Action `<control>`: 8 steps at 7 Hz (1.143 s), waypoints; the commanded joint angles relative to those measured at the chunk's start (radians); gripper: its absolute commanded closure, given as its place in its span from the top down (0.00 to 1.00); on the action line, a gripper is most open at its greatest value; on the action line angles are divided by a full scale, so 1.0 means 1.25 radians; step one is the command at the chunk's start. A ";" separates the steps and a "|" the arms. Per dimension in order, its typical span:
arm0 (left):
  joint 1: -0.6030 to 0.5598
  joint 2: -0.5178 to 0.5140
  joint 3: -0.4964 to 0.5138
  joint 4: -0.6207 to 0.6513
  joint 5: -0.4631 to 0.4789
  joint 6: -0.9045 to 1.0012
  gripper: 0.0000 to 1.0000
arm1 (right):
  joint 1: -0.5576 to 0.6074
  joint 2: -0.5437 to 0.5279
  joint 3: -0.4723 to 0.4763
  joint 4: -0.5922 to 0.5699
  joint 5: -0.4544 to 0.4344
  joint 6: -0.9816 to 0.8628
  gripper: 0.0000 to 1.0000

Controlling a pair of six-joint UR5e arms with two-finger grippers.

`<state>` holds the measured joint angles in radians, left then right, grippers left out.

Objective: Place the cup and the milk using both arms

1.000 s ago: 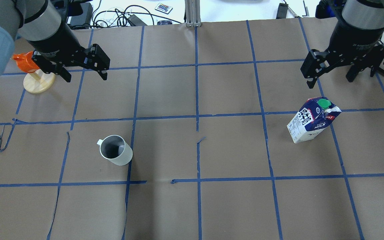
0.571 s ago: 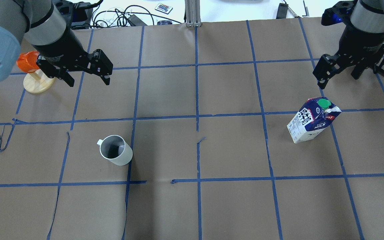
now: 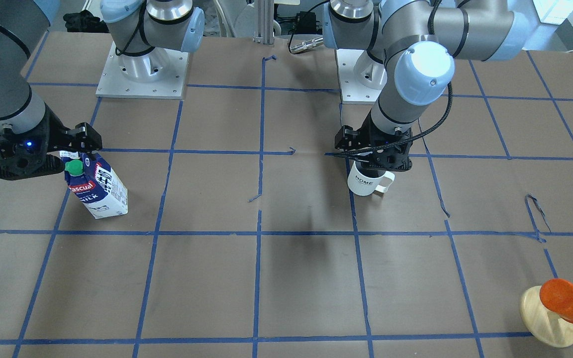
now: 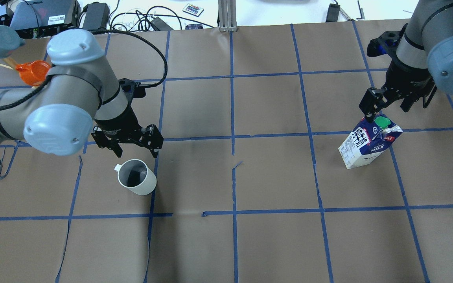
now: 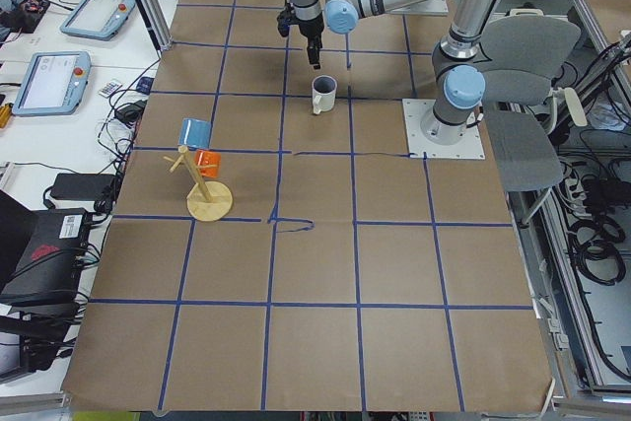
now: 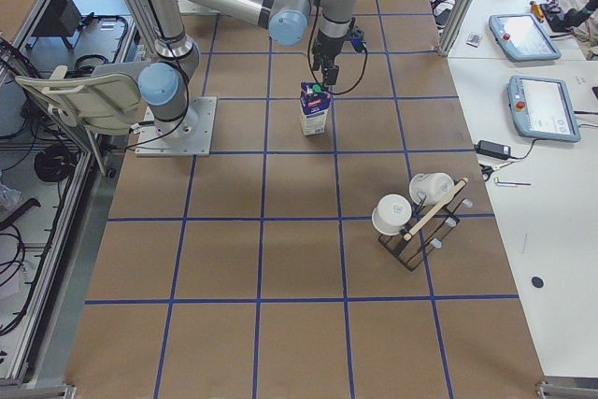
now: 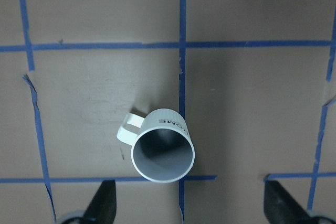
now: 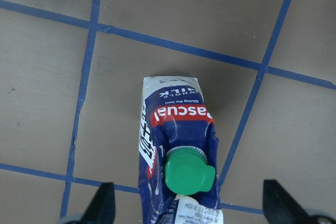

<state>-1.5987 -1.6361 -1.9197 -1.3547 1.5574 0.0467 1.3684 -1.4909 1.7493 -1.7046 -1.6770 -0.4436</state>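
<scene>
The white cup (image 4: 137,183) with a dark grey inside stands upright on the brown paper left of centre, its handle to the view's left. It also shows in the front view (image 3: 363,182) and in the left wrist view (image 7: 163,153). My left gripper (image 4: 136,151) is open and hangs just above and behind the cup, not touching it. The blue and white milk carton (image 4: 367,148) with a green cap (image 8: 189,174) stands at the right. My right gripper (image 4: 387,112) is open just above the carton's top, its fingers either side of the cap in the right wrist view.
A wooden peg stand (image 4: 34,72) with an orange and a blue cup is at the far left; it also shows in the front view (image 3: 557,311). A black rack with white cups (image 6: 416,221) stands beyond the carton's side. Cables and devices (image 4: 151,17) lie past the far edge.
Both arms have come down and towards the things: the left gripper moved from higher up to just above the cup, the right gripper down over the carton's cap. Both stayed open.
</scene>
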 commanded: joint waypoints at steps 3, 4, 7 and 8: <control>-0.032 -0.047 -0.088 0.098 0.016 0.003 0.96 | -0.005 0.017 0.014 -0.006 0.000 -0.001 1.00; -0.033 -0.052 -0.104 0.098 0.017 0.009 0.84 | -0.005 0.030 0.014 -0.014 -0.007 -0.003 1.00; -0.034 -0.053 -0.107 0.097 0.068 0.010 0.00 | -0.005 0.061 0.015 -0.040 -0.009 -0.012 0.89; -0.033 -0.052 -0.101 0.098 0.070 0.013 0.00 | -0.005 0.061 0.015 -0.040 -0.007 -0.012 0.89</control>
<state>-1.6406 -1.7018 -2.0513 -1.2329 1.6383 0.0609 1.3622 -1.4187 1.7682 -1.7526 -1.6870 -0.4549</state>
